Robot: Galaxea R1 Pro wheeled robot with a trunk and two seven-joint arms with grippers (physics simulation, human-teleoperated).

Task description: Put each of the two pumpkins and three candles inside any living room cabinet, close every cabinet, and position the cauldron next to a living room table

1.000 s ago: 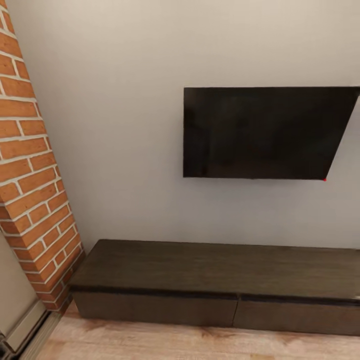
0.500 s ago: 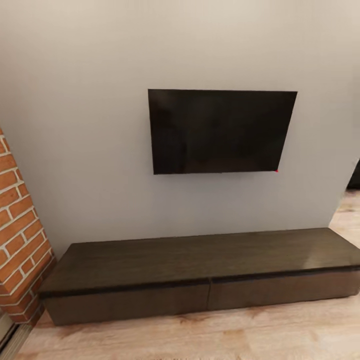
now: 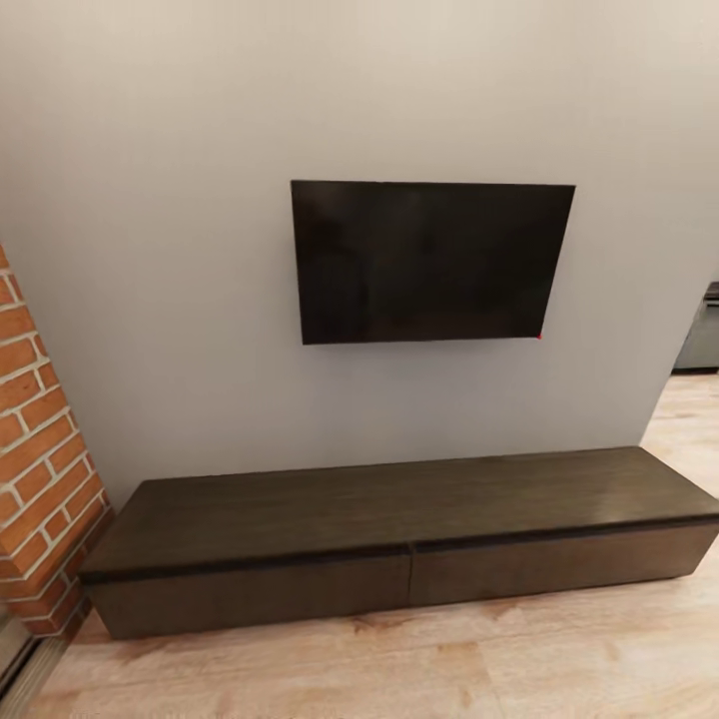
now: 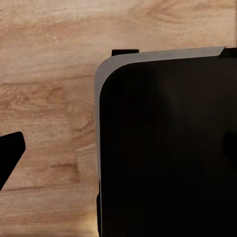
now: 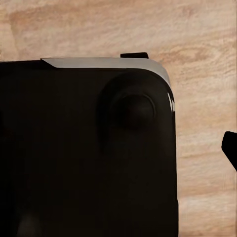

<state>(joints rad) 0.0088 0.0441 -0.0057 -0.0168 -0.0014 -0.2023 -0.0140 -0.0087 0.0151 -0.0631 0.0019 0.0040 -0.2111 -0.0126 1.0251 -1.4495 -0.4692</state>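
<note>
Cabinet: the long low dark-brown cabinet (image 3: 399,534) stands on the wood floor (image 3: 399,664) against the pale wall (image 3: 160,250), its left end close to a brick pillar (image 3: 40,439).
Drawer fronts: two handle-less fronts (image 3: 250,594) meet at a seam near the middle; both sit flush, so the unit looks closed.
Cabinet top: bare dark wood, nothing resting on it from edge to edge.
Television: a black flat screen (image 3: 429,262) hangs on the wall above the cabinet's middle, well clear of its top.
Far right: past the wall's corner, a grey piece of furniture (image 3: 699,340) stands in the next space; too small to name.
Pumpkins, candles, cauldron: I can place none of them from these pictures; by my reading the robot is on its way, facing the cabinet without cargo shown.
Left wrist view: looks down on wood floor (image 4: 49,98) beside a dark rounded body with a pale rim (image 4: 163,148), probably the robot's own base, which suggests the arm is tucked low for travel.
Right wrist view: the same sort of dark body (image 5: 89,148) over wood floor (image 5: 202,49), the arm likewise folded.
Left gripper: a dark tip (image 4: 9,155) pokes in at the frame's edge; whether the jaws are apart or together I cannot tell.
Right gripper: a dark tip (image 5: 230,148) at the edge; its state cannot be told either.
Step in hand: likely surveying the cabinet before fetching things to stow.
</note>
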